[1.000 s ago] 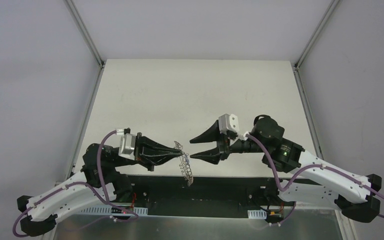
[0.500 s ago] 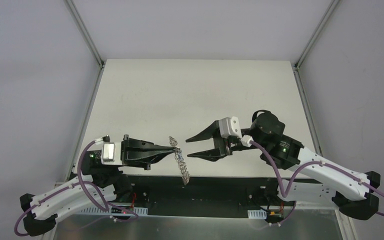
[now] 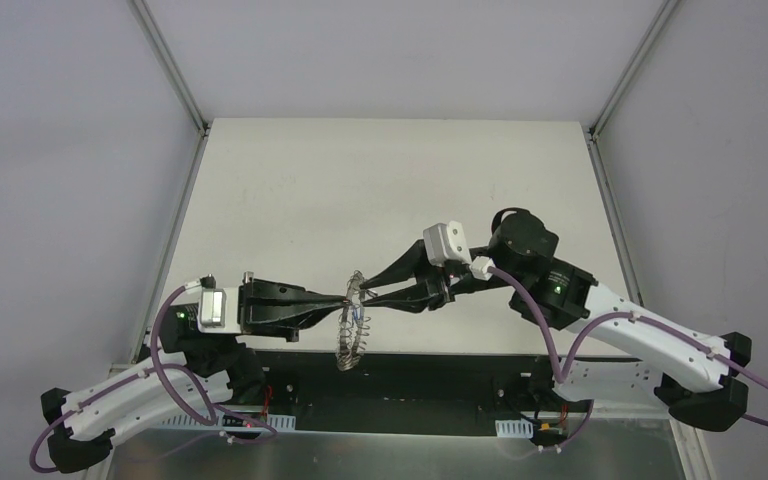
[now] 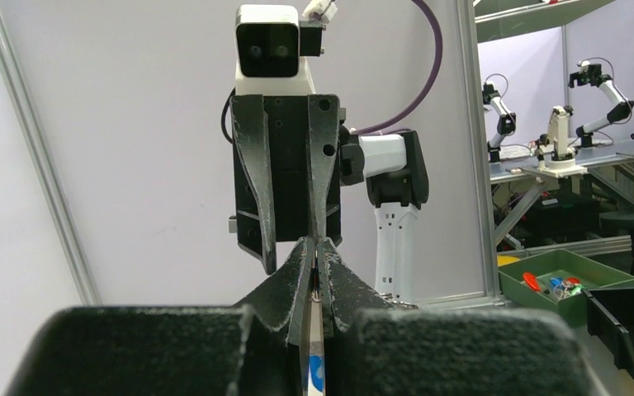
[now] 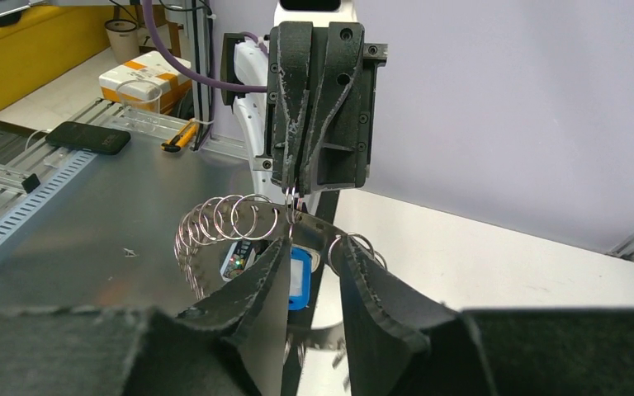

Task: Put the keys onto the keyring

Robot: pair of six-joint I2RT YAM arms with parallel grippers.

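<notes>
Left gripper (image 3: 343, 300) is clamped fully shut on one silver wire loop of the flat grey-brown keyring (image 3: 344, 345), which hangs on edge in the air over the near edge of the white table (image 3: 380, 190). Right gripper (image 3: 365, 292) faces it, jaws partly open and straddling the ring band. A small key with a blue oval plastic tag (image 5: 300, 279) dangles between them; can't tell if they're touching it.

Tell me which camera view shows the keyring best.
Right wrist: the keyring faces it up close, its wire loops fanned out below the left gripper that pinches it. Top external shows it small and nearly edge-on; left wrist shows barely a sliver between its own fingers.
</notes>
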